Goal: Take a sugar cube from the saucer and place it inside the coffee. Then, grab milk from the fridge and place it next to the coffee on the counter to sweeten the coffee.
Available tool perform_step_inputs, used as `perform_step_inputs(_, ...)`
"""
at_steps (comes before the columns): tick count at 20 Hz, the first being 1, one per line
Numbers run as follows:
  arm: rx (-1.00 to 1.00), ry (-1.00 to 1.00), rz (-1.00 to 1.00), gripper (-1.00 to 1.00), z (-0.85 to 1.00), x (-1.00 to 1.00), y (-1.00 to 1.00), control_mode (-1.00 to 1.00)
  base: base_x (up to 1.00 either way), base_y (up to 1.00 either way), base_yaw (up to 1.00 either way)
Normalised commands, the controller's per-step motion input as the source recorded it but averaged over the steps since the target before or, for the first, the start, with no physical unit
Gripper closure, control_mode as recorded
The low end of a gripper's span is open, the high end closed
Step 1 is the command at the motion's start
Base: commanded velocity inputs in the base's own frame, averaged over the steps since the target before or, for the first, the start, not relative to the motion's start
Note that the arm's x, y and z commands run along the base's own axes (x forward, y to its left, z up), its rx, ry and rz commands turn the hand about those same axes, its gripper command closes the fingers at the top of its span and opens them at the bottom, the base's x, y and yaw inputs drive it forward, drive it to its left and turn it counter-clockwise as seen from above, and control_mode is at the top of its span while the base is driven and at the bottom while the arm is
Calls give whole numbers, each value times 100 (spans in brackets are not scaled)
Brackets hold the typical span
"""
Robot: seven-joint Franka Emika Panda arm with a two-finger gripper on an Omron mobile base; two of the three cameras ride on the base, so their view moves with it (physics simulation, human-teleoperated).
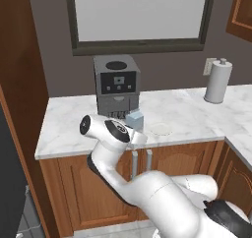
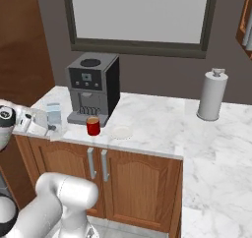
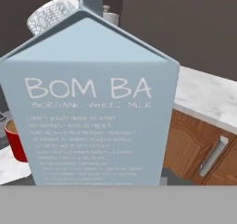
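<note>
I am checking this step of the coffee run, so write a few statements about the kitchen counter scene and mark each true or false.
1. The pale blue-grey gable-top milk carton is at the white marble counter, left of the small red coffee cup. True.
2. The round white saucer lies left of the cup. False: it lies to its right.
3. The white paper-towel roll lies on its side. False: it stands upright.
4. The dark grey boxy coffee machine stands behind the cup. True.
</note>
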Motion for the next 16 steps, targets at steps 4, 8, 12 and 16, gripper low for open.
perform_step_inputs(4,-1,-13,-15,100,-33,32,2,-100,0,0,0)
perform_step_inputs(8,0,-6,-25,100,-11,26,20,-100,0,0,0)
perform_step_inputs(12,0,-2,-27,100,-10,34,20,-100,0,0,0)
perform_step_inputs(16,0,-2,-23,100,-17,38,13,-100,0,0,0)
